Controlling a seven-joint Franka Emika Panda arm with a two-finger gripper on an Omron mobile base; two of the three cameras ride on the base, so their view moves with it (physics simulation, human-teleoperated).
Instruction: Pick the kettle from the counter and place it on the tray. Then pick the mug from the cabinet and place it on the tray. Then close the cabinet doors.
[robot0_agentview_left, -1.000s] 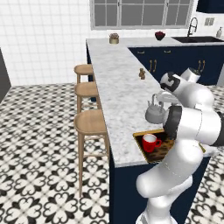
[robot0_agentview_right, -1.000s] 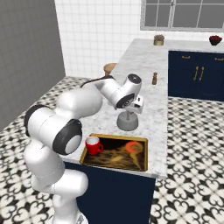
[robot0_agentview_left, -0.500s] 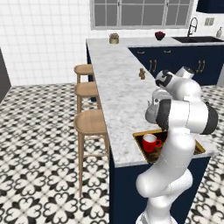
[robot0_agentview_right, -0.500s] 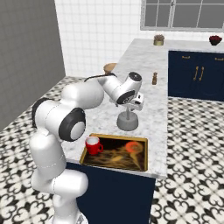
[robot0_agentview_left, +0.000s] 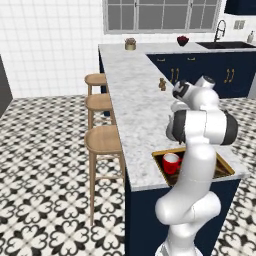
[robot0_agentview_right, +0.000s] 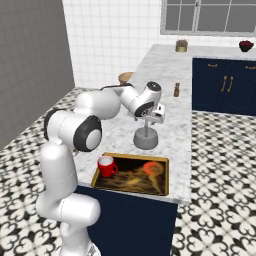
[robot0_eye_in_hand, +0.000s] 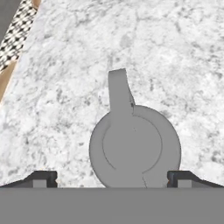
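The gripper (robot0_eye_in_hand: 112, 178) is seen spread wide, with nothing held between its fingers; in the hand view the two dark fingertips (robot0_eye_in_hand: 43, 178) stand either side of the kettle (robot0_eye_in_hand: 134, 146), one at each edge of its round grey body, and no contact can be made out. The kettle is seen from above there, its spout pointing up the picture, and it rests on the marbled counter (robot0_eye_in_hand: 65, 65). In the right base view the kettle (robot0_agentview_right: 146, 138) stands upright on the counter (robot0_agentview_right: 165, 65), directly below the gripper (robot0_agentview_right: 157, 116) and just beyond the far rim of the tray (robot0_agentview_right: 131, 187); it is not on the tray. The red mug (robot0_agentview_right: 106, 166) is set on the tray at its left end; in the left base view the mug (robot0_agentview_left: 170, 163) is seen in the tray (robot0_agentview_left: 224, 168), partly hidden behind the white arm.
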